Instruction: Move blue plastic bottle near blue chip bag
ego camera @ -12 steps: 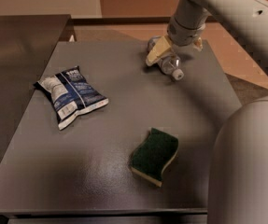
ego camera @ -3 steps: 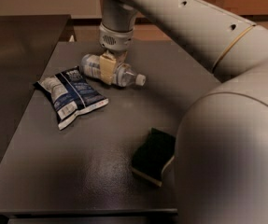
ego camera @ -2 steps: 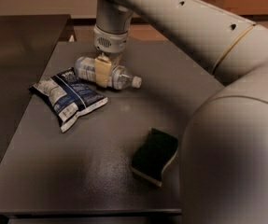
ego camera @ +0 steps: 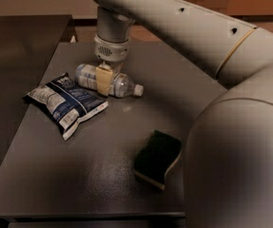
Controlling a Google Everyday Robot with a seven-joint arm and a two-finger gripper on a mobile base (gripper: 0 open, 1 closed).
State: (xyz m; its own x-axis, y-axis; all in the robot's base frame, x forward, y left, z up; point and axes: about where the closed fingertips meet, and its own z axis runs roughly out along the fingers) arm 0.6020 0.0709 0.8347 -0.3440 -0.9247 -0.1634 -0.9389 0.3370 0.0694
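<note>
The blue plastic bottle [ego camera: 119,85] lies on its side on the dark grey table [ego camera: 79,175], white cap pointing right. My gripper [ego camera: 103,80] comes straight down onto its middle, and its tan fingers [ego camera: 102,82] are opening around the bottle's body. The blue chip bag [ego camera: 65,103], navy with white patches, lies flat just left and in front of the bottle, a small gap from it. The bottle's far side is hidden behind the fingers.
A dark green sponge with a yellow base [ego camera: 158,158] lies at the front right of the table. My large white arm [ego camera: 240,141] fills the right side of the view. A darker counter [ego camera: 12,46] adjoins the table on the left.
My gripper has carried the bottle from the table's back right across to the left, and in the last second a little further left, close to the chip bag.
</note>
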